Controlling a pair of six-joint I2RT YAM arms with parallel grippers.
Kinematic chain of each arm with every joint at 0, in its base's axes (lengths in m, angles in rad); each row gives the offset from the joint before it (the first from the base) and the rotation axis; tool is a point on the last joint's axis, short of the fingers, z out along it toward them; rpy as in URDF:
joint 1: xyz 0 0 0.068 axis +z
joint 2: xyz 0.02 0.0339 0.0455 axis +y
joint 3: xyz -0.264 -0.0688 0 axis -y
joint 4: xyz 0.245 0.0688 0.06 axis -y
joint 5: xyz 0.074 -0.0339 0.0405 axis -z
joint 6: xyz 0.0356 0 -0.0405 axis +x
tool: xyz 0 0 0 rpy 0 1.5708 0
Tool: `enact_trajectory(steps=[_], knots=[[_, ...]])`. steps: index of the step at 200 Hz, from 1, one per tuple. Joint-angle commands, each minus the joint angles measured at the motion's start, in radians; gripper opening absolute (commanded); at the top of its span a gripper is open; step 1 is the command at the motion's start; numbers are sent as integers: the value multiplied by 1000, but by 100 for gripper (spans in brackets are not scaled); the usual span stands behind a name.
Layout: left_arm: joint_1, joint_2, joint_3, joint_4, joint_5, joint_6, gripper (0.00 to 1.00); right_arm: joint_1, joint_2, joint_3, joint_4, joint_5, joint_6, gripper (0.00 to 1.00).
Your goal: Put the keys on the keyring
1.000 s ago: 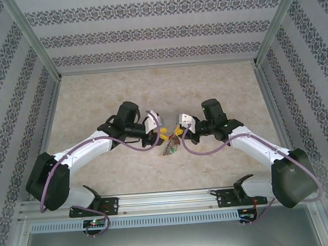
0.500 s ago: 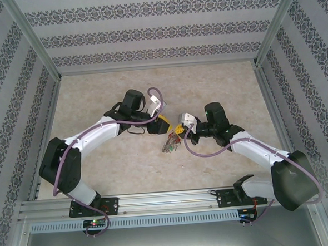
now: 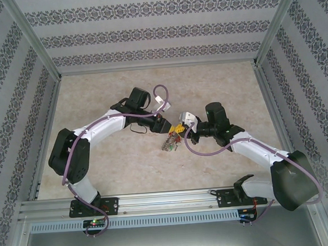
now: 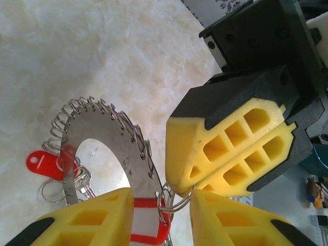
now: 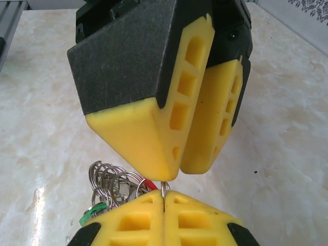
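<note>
A: How does the left arm stand?

B: From its base at the near edge it folds at an elbow far out on the left. The forearm runs up and rightward over the table (image 3: 223, 86), and the wrist turns down toward the middle. The left gripper (image 3: 167, 125) points at the other one, nearly tip to tip.

A: Is it clamped on anything?

B: Its fingers (image 4: 87, 218) stand apart. The rim of the keyring (image 4: 105, 125) and one silvery link (image 4: 174, 201) lie in the gap. Whether a pad touches either cannot be told.

A: And where is the keyring?

B: It hangs off the table just below the two tips, roughly mid-table. Some keys (image 4: 82, 180) and a red tag (image 4: 43, 165) dangle from its far side, and a green tag (image 5: 92, 210) shows low in the right wrist view.

A: What holds it up?

B: The right gripper (image 5: 164, 197) does. Its fingers are pressed together, with a thin wire of that link pinched between them.

A: And the right arm?

B: Its elbow sits far out to the right near the front rail. The forearm reaches up and leftward to the wrist, and the gripper points left at the same height as the left one.
</note>
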Motion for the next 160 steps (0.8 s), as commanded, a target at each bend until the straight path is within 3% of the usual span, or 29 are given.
enact_trajectory(steps=[1, 127, 160], knots=[[-3, 6, 2, -29, 37, 14, 36, -11, -9, -16, 98, -30, 38, 0], [23, 5, -37, 117, 64, -87, 38, -37, -34, -47, 192, -71, 125, 0], [26, 10, -17, 99, 106, -81, 19, -39, -38, -56, 201, -74, 132, 0]])
